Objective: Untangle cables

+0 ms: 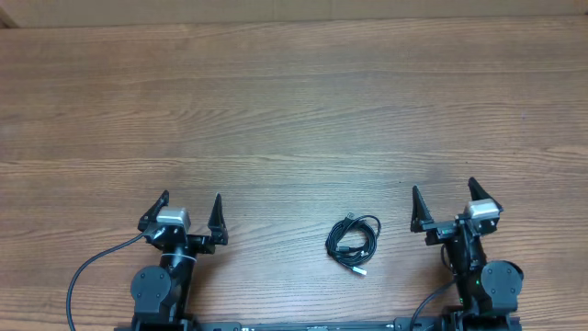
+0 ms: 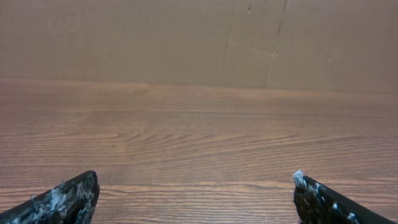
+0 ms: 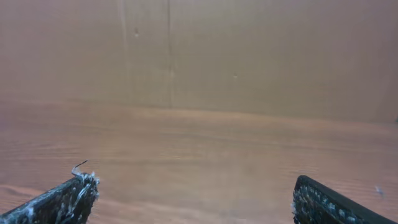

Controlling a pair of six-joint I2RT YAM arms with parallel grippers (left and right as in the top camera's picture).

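Spread wide at left gripper (image 1: 191, 197) and right gripper (image 1: 443, 187), holding nothing; parked either side of coiled cables (image 1: 354, 241) on worktop (image 1: 294, 110), probably ready to reach.

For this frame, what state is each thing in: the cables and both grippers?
cables: coiled together in one bundle, lying on the table, untouched.
left gripper: open, empty, apart from the cables.
right gripper: open, empty, apart from the cables.
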